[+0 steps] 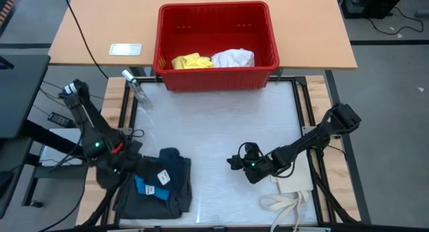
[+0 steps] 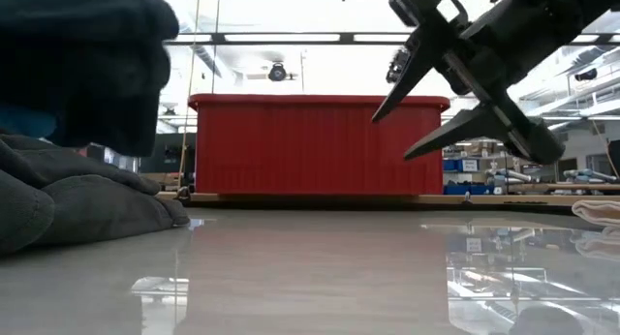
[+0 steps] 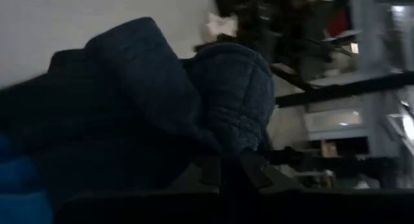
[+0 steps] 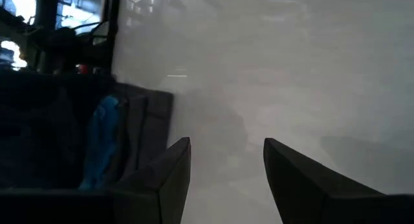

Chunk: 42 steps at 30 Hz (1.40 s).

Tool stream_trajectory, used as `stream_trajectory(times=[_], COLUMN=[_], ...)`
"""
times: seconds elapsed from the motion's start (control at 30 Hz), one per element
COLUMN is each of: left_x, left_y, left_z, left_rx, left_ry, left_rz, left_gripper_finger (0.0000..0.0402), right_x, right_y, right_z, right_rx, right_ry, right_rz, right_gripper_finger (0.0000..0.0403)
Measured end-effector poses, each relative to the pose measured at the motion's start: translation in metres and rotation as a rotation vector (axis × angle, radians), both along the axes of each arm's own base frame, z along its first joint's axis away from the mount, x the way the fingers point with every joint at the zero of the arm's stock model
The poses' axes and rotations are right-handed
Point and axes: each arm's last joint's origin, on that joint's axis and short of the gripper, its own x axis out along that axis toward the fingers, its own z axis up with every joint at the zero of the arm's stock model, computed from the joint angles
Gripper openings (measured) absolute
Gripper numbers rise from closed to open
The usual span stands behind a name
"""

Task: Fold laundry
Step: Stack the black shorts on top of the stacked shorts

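A pile of laundry lies at the table's near left. Dark grey shorts (image 1: 151, 200) are at the bottom, with a bright blue piece (image 1: 141, 186) and a rumpled navy piece (image 1: 173, 166) on top. My left gripper (image 1: 124, 170) is shut high above the pile; in its wrist view the navy cloth (image 3: 162, 101) fills the picture just ahead of the fingers. My right gripper (image 1: 232, 162) hangs open over bare table right of the pile, pointing toward it (image 4: 226, 143), with nothing between its fingers (image 2: 391, 137). My left gripper is shut close against the navy piece (image 3: 220, 140) above the pile. The cloth and the gripper's own dark body hide the fingertips. Whether they touch or hold the cloth I cannot tell.
A red basket (image 1: 214, 79) stands at the far edge holding a yellow piece (image 1: 191, 60) and a white piece (image 1: 233, 58). A cream tote bag (image 1: 291, 190) lies at the near right. A small clear object (image 1: 136, 88) sits at the far left. The table's middle (image 1: 221, 125) is bare.
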Motion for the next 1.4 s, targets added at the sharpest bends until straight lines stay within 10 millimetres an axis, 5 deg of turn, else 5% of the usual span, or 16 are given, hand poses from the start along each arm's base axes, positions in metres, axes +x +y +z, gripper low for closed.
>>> stream_trajectory(times=[0.33, 0.67, 0.83, 1.07, 1.27, 1.4], left_x=[-0.028, -0.031, -0.038, -0.037, -0.038, -0.040], left_y=[-0.035, -0.032, -0.024, -0.021, -0.020, -0.015], left_z=[-0.040, -0.049, -0.055, -0.055, -0.047, -0.041], left_rx=[0.114, 0.207, 0.318, 0.323, 0.293, 0.307], left_ry=[0.209, 0.354, 0.497, 0.523, 0.527, 0.521], left_rz=[-0.166, -0.233, -0.300, -0.282, -0.303, -0.323], left_gripper_finger=[0.0008, 0.0018, 0.0054, 0.0139, 0.0214, 0.0247], right_x=[0.008, 0.024, 0.069, 0.154, 0.214, 0.234], right_y=[-0.003, 0.010, 0.013, 0.010, 0.005, 0.010], right_z=[0.002, 0.027, 0.058, 0.066, 0.052, 0.027], right_rx=[0.033, -0.048, -0.227, -0.355, -0.391, -0.410], right_ry=[-0.046, -0.283, -0.375, -0.318, -0.352, -0.307], right_rz=[0.017, 0.160, 0.385, 0.489, 0.600, 0.636], right_gripper_finger=[0.0200, 0.0200, 0.0200, 0.0199, 0.0199, 0.0199])
